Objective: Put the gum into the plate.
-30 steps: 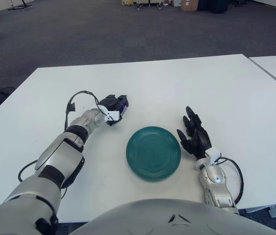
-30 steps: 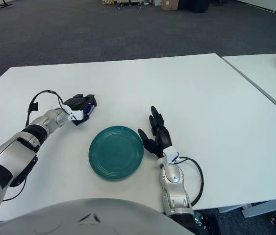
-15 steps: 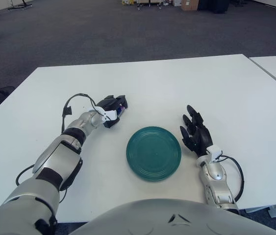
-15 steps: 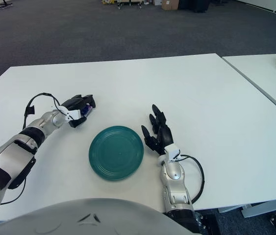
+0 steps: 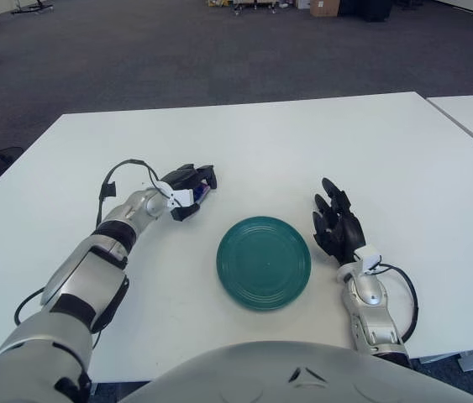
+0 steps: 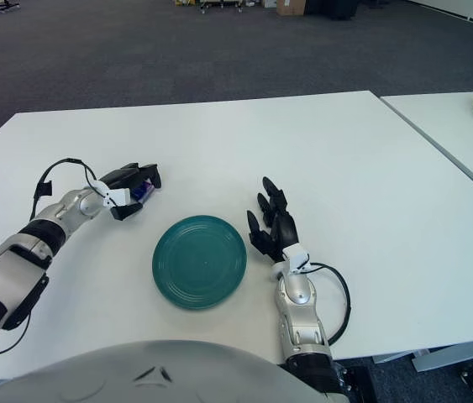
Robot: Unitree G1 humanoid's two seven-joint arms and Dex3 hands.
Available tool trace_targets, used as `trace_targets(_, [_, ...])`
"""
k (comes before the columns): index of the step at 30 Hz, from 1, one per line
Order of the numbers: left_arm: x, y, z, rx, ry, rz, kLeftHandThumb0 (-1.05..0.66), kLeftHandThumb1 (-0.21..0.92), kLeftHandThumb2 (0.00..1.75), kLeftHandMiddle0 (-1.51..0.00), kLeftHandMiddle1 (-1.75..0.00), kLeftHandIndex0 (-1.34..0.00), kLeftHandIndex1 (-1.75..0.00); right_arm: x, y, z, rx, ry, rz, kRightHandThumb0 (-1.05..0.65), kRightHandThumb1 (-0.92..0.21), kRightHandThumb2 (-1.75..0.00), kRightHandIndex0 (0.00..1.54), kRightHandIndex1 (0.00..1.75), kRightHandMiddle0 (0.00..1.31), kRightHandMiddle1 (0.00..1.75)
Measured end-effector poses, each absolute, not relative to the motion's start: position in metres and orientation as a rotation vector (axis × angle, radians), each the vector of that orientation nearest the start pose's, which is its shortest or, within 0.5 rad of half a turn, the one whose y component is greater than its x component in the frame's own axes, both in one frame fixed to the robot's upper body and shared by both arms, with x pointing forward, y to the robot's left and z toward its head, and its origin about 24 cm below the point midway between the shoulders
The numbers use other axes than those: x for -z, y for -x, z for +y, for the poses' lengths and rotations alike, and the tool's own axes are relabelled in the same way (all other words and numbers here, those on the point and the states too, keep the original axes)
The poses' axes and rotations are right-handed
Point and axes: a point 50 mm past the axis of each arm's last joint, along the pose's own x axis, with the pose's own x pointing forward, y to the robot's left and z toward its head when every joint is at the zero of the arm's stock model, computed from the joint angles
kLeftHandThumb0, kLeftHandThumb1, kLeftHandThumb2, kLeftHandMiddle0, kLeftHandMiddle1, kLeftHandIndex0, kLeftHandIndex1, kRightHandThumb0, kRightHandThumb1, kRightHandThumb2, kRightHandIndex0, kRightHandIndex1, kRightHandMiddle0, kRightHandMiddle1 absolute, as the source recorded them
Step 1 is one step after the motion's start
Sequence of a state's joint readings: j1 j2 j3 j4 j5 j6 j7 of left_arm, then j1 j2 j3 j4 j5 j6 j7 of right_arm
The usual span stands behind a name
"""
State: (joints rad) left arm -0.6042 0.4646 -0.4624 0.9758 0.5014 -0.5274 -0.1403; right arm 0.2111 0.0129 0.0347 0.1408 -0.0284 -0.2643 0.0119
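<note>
Gum (image 5: 197, 193) apparently clasped in left hand (image 5: 187, 185), arm outstretched low.

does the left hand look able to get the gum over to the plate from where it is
Probably yes. The left hand appears closed on the gum, and only bare table lies between it and the empty plate. The right hand rests to the right of the plate.
</note>
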Motion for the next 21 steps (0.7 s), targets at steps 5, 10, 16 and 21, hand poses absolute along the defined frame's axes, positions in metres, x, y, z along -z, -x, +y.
trace_targets(5, [-0.040,-0.326,0.187,0.657,-1.124,-0.032,0.00,0.15,1.49,-0.75,-1.67,-0.52,-1.75,0.010,-0.202,-0.150,0.009,0.010,0.075,-0.86,-0.92,-0.59,0.28,0.00,0.00,0.31])
trace_targets(10, [-0.066,-0.324,0.191,0.609,-1.138,-0.114,0.00,0.11,1.54,-0.76,-1.70,-0.55,-1.75,0.010,-0.202,-0.151,0.013,0.008,0.073,-0.86,-0.92,-0.61,0.28,0.01,0.00,0.32])
trace_targets(16, [-0.097,-0.317,0.185,0.566,-1.138,-0.211,0.00,0.07,1.60,-0.77,-1.73,-0.59,-1.75,0.010,-0.202,-0.151,0.013,0.009,0.074,-0.87,-0.92,-0.63,0.30,0.01,0.00,0.33])
trace_targets(21, [-0.118,-0.307,0.171,0.550,-1.105,-0.298,0.00,0.05,1.62,-0.78,-1.74,-0.60,-1.75,0.011,-0.202,-0.151,0.011,0.008,0.077,-0.86,-0.92,-0.63,0.32,0.02,0.00,0.34])
